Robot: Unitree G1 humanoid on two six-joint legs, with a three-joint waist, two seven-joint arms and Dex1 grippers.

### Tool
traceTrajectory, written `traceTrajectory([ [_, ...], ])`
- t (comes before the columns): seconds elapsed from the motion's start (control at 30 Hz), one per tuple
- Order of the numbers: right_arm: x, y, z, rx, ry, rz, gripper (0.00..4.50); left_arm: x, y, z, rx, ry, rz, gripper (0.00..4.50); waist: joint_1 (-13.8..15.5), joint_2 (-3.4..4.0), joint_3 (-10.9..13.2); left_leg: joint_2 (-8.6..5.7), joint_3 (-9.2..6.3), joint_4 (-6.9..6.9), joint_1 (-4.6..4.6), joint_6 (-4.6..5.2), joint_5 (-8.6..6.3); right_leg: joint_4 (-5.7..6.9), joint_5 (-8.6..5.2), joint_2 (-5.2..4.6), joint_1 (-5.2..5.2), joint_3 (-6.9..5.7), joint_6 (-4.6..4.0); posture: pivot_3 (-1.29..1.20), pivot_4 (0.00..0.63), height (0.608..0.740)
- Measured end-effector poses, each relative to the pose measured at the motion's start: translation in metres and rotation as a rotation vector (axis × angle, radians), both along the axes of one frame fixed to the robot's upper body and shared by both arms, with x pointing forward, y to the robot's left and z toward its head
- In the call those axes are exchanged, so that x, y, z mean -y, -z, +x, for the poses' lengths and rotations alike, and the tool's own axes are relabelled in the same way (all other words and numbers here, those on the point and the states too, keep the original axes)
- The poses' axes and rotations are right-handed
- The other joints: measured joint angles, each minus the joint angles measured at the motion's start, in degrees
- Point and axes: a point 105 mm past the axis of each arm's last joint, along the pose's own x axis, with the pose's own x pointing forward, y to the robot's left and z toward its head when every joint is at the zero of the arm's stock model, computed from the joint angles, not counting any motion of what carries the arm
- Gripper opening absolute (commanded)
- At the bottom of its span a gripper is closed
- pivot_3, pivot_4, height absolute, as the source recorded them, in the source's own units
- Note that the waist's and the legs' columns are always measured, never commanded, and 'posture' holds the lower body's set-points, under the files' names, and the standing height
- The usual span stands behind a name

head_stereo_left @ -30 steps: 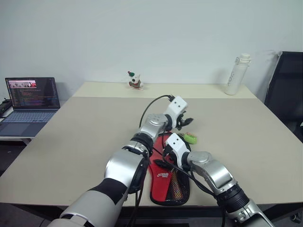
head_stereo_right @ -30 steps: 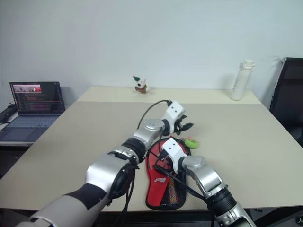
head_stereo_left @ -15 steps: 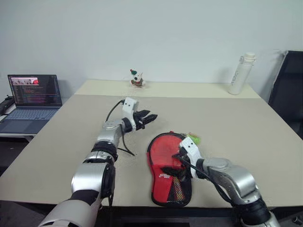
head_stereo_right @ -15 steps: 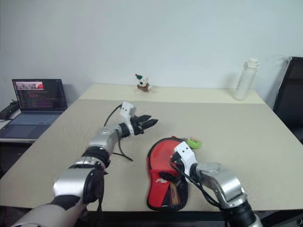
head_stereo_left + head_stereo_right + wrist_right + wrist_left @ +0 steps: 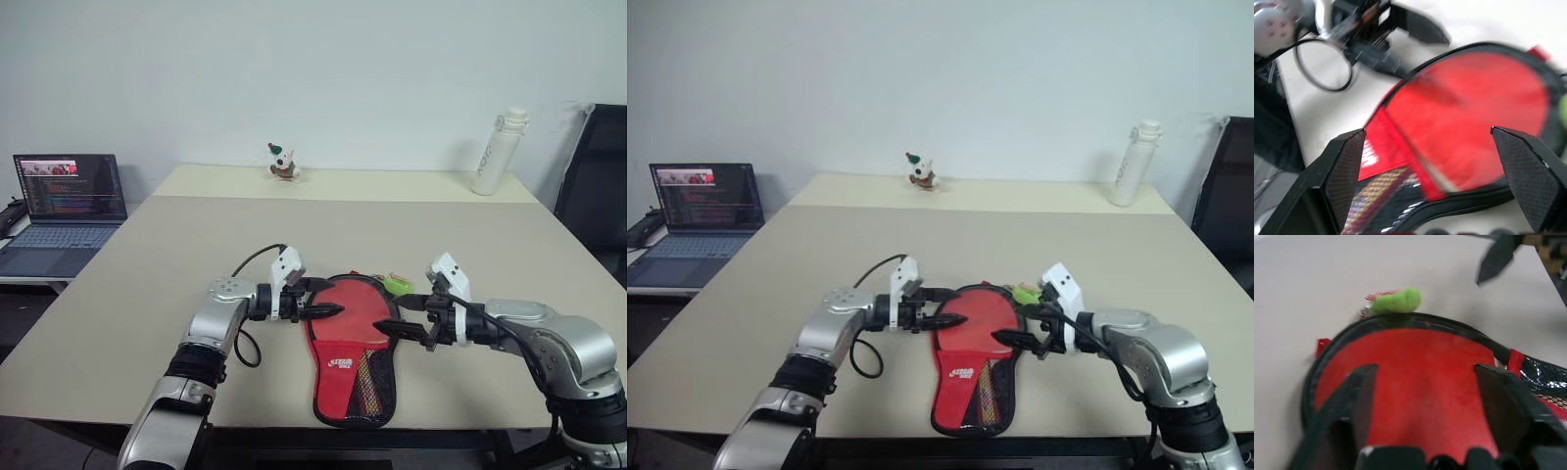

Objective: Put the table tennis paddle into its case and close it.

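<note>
step: closing case (image 5: pixel 350 343), lower centre | left end effector (image 5: pixel 327 298) apart | right end effector (image 5: pixel 409 319) apart | next: likely find and pull the zipper

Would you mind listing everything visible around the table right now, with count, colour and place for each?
case: one, red with a black zipper rim and mesh pocket, flat on the table's near middle, between the two grippers.
green plush charm: one, bright green, just beyond the case's round end.
toy figure: one, white with a red and green hat, far edge of the table.
bottle: one, white, far right corner of the table.
laptop: one, dark, screen lit, on a side desk to the left.
chair: one, black, at the right edge.
table: one, beige.
left gripper: black fingers, open, at the case's left edge.
right gripper: black fingers, open, at the case's right edge.
</note>
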Motion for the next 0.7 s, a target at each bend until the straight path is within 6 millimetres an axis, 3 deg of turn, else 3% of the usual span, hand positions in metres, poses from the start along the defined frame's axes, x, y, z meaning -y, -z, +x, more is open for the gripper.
traceTrajectory([
  [0.13,0.003,-0.005,0.013,0.042,0.036,-0.003,4.5,0.013,0.006,0.005,0.002,0.008,0.026,4.48,0.0,0.01,0.0,0.0,0.02,0.0,-0.05,0.01,0.0,-0.08,0.0,0.01,-0.02,0.02,0.0,0.0,0.15,0.74],
  [0.33,0.009,-0.016,0.056,0.203,0.19,-0.052,4.5,0.016,0.03,0.01,-0.017,0.006,0.085,4.48,-0.1,0.06,0.0,0.03,0.07,-0.02,-0.05,0.0,0.0,-0.08,0.0,0.03,-0.08,0.04,0.0,0.0,0.15,0.74],
  [0.47,0.01,-0.004,0.071,0.248,0.213,-0.131,4.5,0.022,0.034,0.011,0.016,0.034,0.114,4.48,0.1,0.08,0.0,-0.01,0.1,0.0,-0.04,-0.01,0.0,-0.11,0.0,0.02,-0.02,0.04,0.0,0.0,0.15,0.74],
  [0.7,0.011,0.024,0.079,0.237,0.179,-0.23,4.5,0.024,0.036,0.012,0.032,0.043,0.12,4.48,0.1,0.13,0.0,0.0,0.09,0.02,0.05,0.0,0.01,-0.06,0.0,0.01,0.06,0.04,0.0,0.0,0.15,0.74],
])
